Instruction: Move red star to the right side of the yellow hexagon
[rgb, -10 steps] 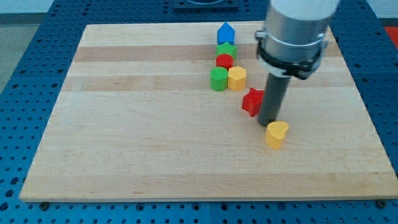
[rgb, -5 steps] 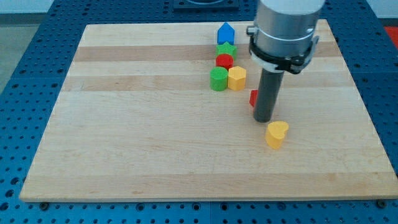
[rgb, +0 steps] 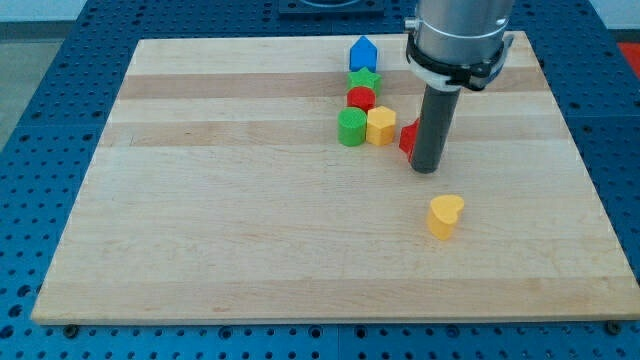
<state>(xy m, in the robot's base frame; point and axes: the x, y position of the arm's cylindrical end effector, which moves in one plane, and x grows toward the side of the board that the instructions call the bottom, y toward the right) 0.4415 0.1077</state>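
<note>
Your rig carries no pincer — only my tip (rgb: 425, 169), pressed against the red star (rgb: 408, 137) at its 5 o'clock. The star sits at 3 o'clock of the yellow hexagon (rgb: 380, 126), nearly touching — likely placed.

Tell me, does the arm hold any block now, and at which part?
Nothing is held. My tip only pushes: the rod stands in front of the red star, hiding most of it. The star sits just right of the yellow hexagon.

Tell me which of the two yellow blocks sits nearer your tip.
The yellow heart, alone, just below my tip; the yellow hexagon lies in the cluster, farther up and left.
</note>
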